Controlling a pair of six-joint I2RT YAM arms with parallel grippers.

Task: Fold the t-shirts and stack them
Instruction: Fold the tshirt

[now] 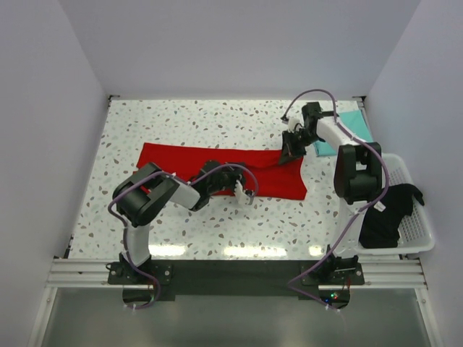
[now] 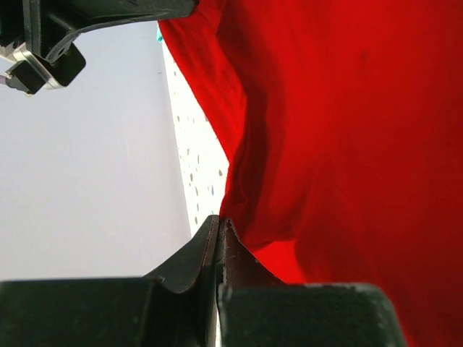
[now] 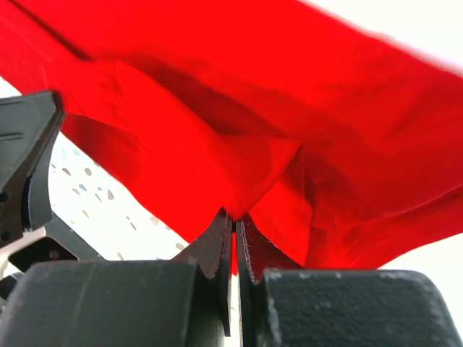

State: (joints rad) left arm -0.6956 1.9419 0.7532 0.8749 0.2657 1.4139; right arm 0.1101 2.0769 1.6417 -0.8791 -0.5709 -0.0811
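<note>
Your left gripper (image 2: 219, 225) is closed right down, with only a thin pinch of the red t-shirt (image 2: 347, 144) caught at its very tips. Your right gripper (image 3: 234, 217) is closed just as tightly on a gathered peak of the same shirt. From above, the left grip is in from the near edge of the shirt, right of its middle, and the right grip is at its far right corner. The rest of the shirt lies as a long band across the middle of the table (image 1: 181, 231).

The main risk is slipping. Both holds look shallow, so a quick lift or the arms pulling apart could tug the cloth free. If you move one arm ahead of the other, the fold will probably go skewed or bunch. The left arm also lies over the shirt and may drag it.

Watch the right elbow too. The teal t-shirt (image 1: 352, 124) lies just beside it, and the black t-shirt (image 1: 383, 217) hangs in the basket (image 1: 419, 220) nearby.
</note>
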